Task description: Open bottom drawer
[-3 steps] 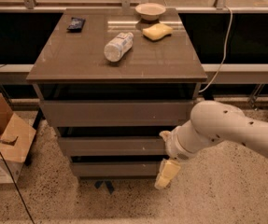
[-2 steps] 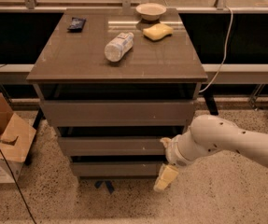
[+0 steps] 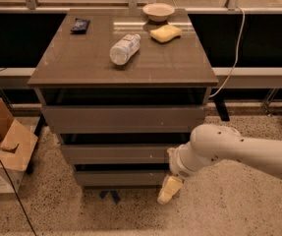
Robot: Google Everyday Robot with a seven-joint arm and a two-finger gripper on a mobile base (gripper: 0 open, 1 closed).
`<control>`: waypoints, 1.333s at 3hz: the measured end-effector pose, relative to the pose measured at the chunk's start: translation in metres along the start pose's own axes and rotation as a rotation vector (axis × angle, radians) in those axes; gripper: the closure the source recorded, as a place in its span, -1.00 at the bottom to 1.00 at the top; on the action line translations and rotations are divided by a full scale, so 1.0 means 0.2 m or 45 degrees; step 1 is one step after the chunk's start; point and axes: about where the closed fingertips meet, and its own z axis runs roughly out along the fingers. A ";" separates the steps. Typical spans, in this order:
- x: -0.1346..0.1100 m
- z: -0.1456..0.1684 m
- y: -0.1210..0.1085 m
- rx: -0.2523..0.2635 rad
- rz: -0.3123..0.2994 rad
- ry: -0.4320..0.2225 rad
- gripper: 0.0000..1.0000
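Gripper (image 3: 169, 190), open and empty, just beside the bottom drawer (image 3: 121, 178), whose long horizontal front lies at its 9 o'clock.

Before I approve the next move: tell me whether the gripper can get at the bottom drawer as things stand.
Probably yes. The gripper hangs low at the right end of the bottom drawer front, close beside it with nothing between them. The plain front shows no handle, so gripping may be awkward.

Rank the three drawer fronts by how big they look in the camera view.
Top drawer front
Middle drawer front
Bottom drawer front
Distance from the camera may shrink the lower ones. The end effector hangs by the bottom drawer front's right end.
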 end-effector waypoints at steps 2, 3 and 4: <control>0.12 0.32 -0.02 0.063 0.151 -0.149 -1.00; 0.20 0.45 -0.04 0.063 0.216 -0.245 -1.00; 0.33 0.64 -0.08 0.036 0.338 -0.394 -1.00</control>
